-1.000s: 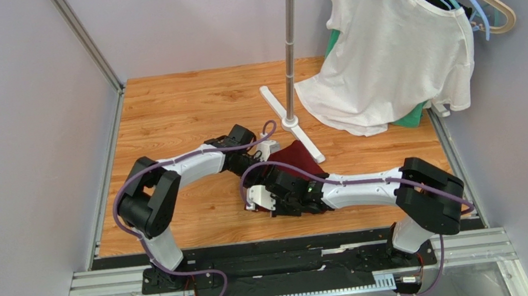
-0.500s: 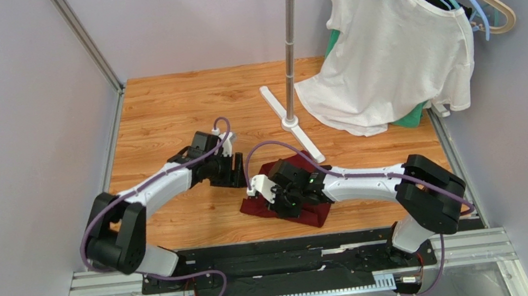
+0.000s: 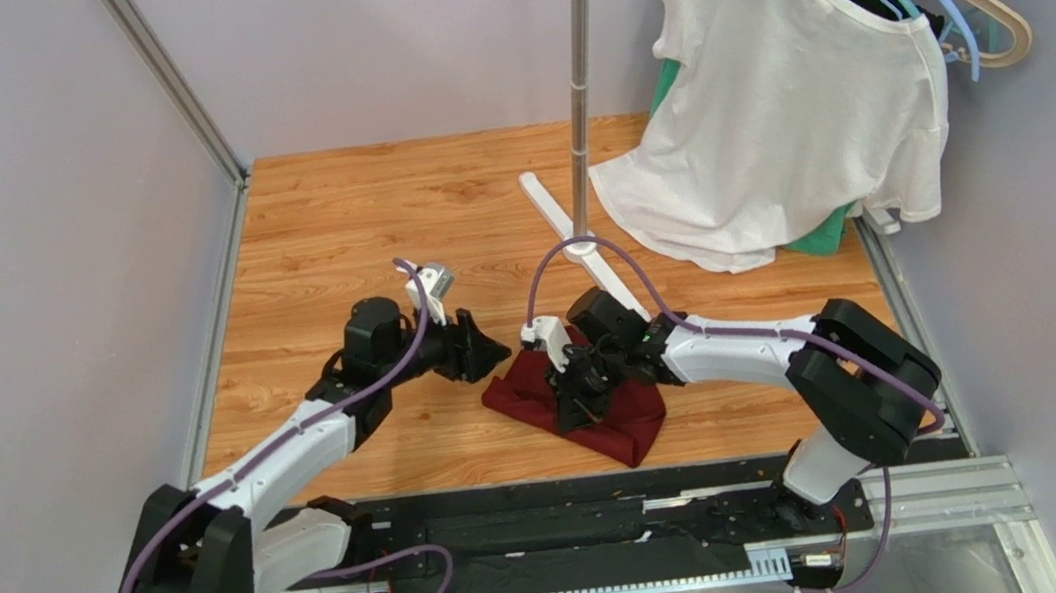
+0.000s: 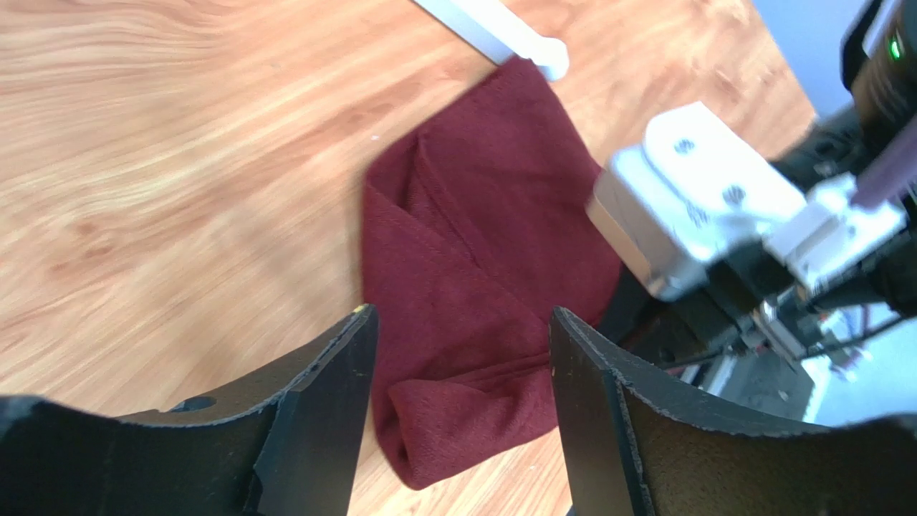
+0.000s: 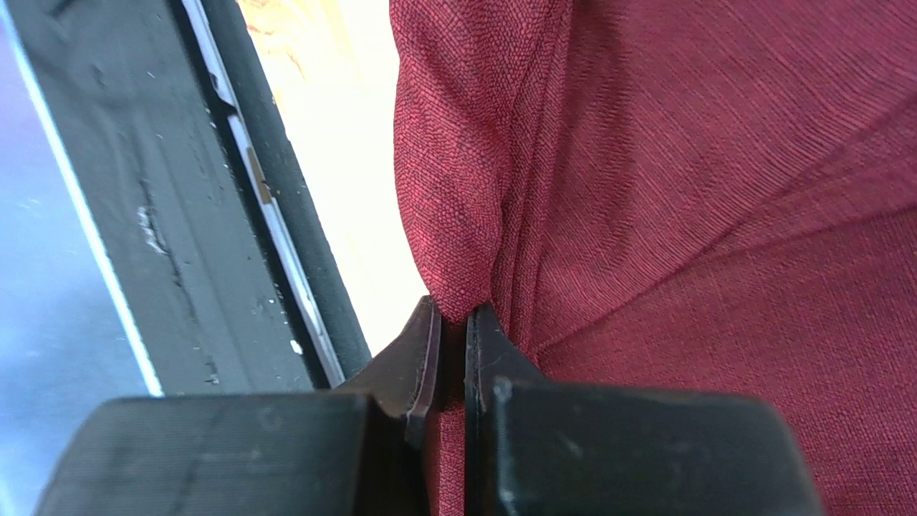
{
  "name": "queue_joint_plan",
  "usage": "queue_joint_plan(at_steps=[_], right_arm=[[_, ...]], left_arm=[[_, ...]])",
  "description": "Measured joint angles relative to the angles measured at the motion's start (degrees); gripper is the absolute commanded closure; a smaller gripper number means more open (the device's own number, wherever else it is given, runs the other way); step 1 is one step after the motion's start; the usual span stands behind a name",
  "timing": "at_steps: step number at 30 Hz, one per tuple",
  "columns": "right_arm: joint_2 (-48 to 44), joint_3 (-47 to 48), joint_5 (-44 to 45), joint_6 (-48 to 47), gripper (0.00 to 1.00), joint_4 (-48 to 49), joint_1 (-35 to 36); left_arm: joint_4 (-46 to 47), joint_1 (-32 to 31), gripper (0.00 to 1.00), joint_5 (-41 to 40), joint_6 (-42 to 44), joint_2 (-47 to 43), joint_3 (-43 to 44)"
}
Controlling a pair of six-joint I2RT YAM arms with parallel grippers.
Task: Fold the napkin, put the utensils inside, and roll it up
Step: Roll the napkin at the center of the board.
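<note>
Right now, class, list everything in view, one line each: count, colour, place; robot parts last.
napkin: one, dark maroon, folded, front centre
T-shirt: one, white, hanging back right
stand: one, silver, back centre
hangers: several, blue, teal, wood-toned, on the stand's bar
green cloth: one, behind the T-shirt's hem
table: one, wood-grain, under everything
left end effector: one, black, open, beside the napkin
right end effector: one, black, shut on a napkin fold
</note>
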Motion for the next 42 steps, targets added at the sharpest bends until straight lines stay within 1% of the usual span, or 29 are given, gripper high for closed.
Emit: queue_joint_plan(at_steps=[3, 6, 11, 16, 23, 28, 31, 36, 42], right_arm=[[0.0, -0.9, -2.4, 2.2, 1.0, 1.2, -1.9], [0.0, -1.7, -4.2, 4.4, 1.0, 2.3, -3.4], [0.0, -3.4, -7.2, 8.1, 1.0, 5.1, -5.4], [0.2, -5.0, -9.2, 10.9, 1.0, 7.7, -6.8], [1.3, -6.1, -11.8, 13.9, 1.0, 10.1, -8.9], [1.8, -7.0, -13.9, 14.8, 1.0, 10.6, -10.4], [2.4, -7.0, -15.0, 15.3, 1.0, 10.6, -11.3], [2.9, -7.3, -15.8, 15.8, 1.0, 11.3, -12.5], [3.0, -8.0, -15.9, 16.2, 1.0, 11.9, -13.4]], left_arm=[[3.9, -0.1, 0.33, 4.1, -0.2, 4.7, 0.0], [5.4, -0.5, 0.33, 6.5, -0.2, 8.7, 0.1], [6.8, -1.6, 0.33, 9.3, -0.1, 12.7, 1.0], [10.1, -2.6, 0.35, 12.4, 0.0, 16.0, 2.3], [10.3, -3.4, 0.38, 16.4, 0.0, 21.8, 3.7], [9.9, -3.8, 0.39, 18.2, 0.0, 24.2, 4.3], [9.2, -4.0, 0.4, 18.4, 0.2, 24.7, 4.8], [7.1, -4.2, 0.37, 18.2, 0.7, 24.9, 5.6], [6.1, -4.4, 0.36, 17.8, 1.3, 28.0, 7.7]])
